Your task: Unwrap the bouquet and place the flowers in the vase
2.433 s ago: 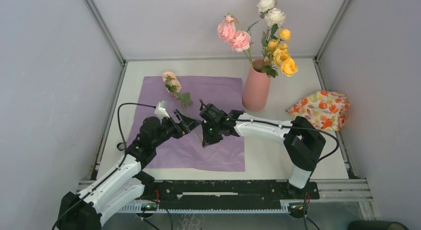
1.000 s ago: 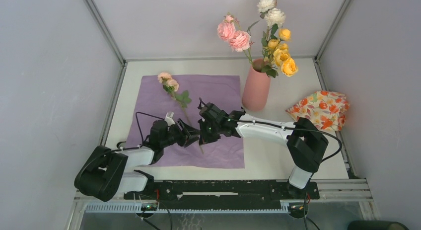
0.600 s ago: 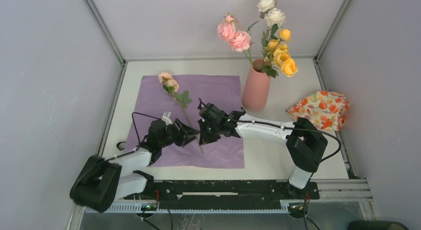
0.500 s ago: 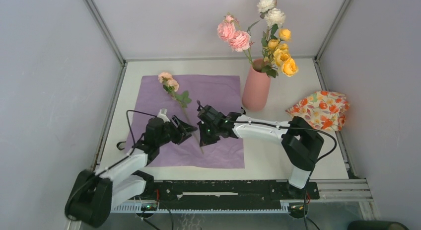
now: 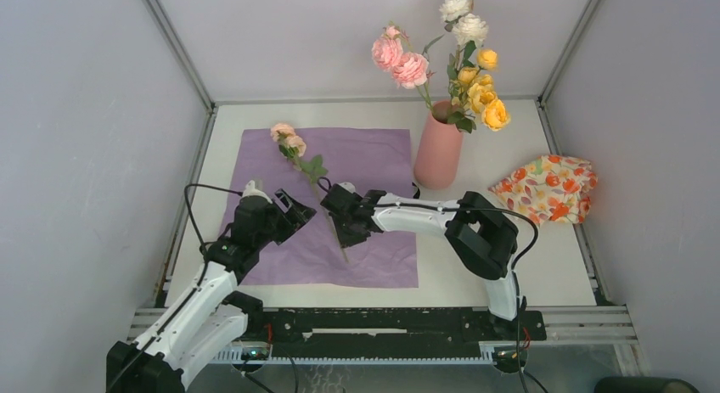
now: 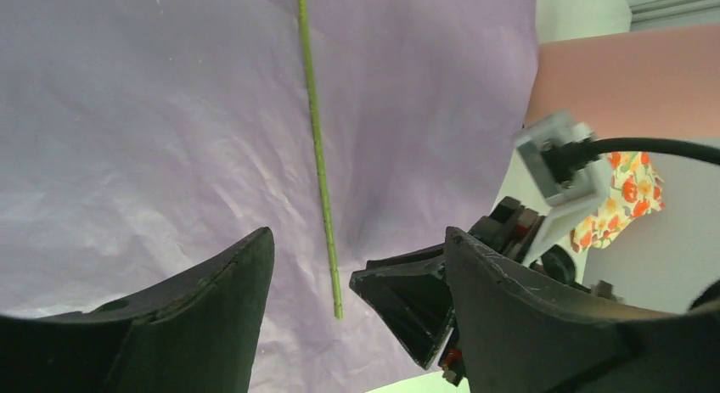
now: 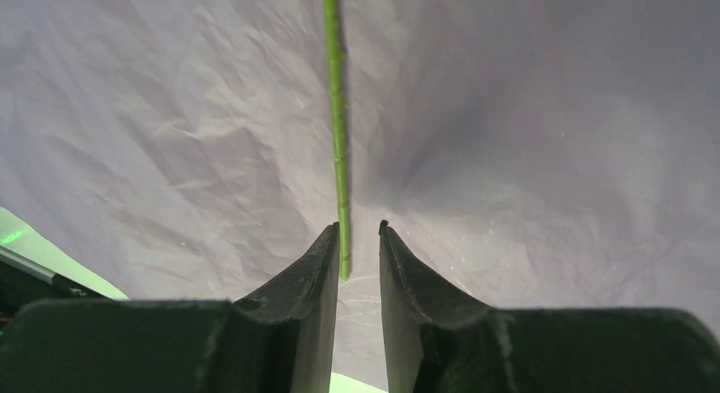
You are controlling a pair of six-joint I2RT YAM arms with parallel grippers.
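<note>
The right gripper has opened since a moment ago, and the last rose [image 5: 291, 142] lies flat on purple paper [image 5: 374, 155], left of the vase [image 5: 438, 155]. Its thin stem [image 7: 337, 113] looks light, bendy and slippery, so grip it low. The right gripper [image 7: 357, 240] straddles the cut end, slightly parted and not clamped. The left gripper [image 5: 297, 210] has drawn back, wide and empty.

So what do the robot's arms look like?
Both arms have white tube-like links and chunky black joints. A thin black cable loops beside the left arm, and another runs along the right arm. The jaws are black and wedge-shaped.
</note>
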